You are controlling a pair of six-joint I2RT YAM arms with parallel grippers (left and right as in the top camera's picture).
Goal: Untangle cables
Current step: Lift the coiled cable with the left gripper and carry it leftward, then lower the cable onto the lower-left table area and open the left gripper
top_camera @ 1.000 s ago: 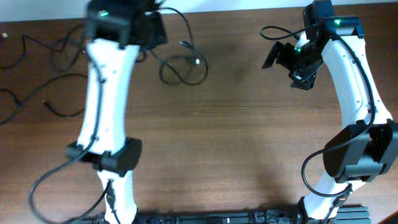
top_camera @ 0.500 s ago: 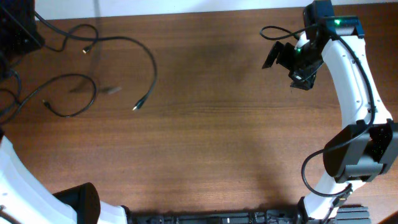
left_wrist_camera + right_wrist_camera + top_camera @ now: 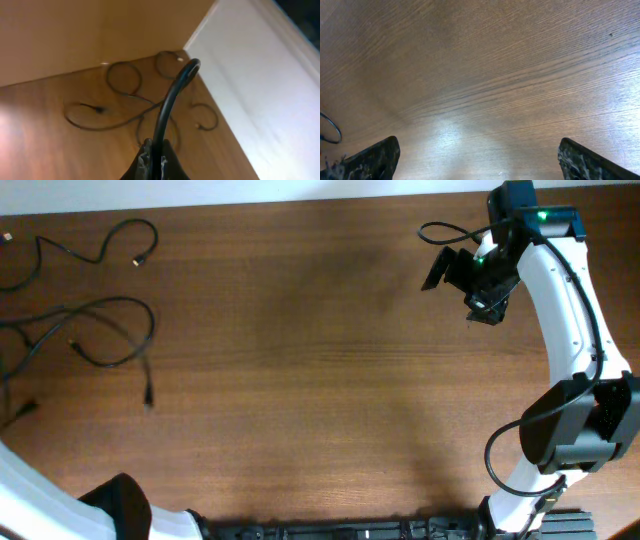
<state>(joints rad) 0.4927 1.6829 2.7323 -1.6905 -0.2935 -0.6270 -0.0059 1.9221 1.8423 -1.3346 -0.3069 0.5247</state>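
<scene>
The cables lie as loose black strands at the table's far left in the overhead view: one curved strand (image 3: 155, 240) at the back, one long loop (image 3: 150, 340) with its plug end nearer the front, and more strands (image 3: 20, 350) at the left edge. My left gripper (image 3: 160, 150) is outside the overhead view. In the left wrist view it is shut on one black cable (image 3: 167, 107), which rises from the jaws. Other strands (image 3: 122, 77) lie looped on the table corner below it. My right gripper (image 3: 462, 290) is open and empty over bare wood (image 3: 480, 155).
The brown wooden table (image 3: 320, 380) ends at a white surface (image 3: 260, 85) just past the cables at its back left corner. The right arm (image 3: 570, 310) stands along the right side. The left arm's base (image 3: 110, 515) is at the front left.
My left arm has swung left out of the overhead view, carrying one cable from the back middle to the far left, where the others already lay. The right arm has not moved.
</scene>
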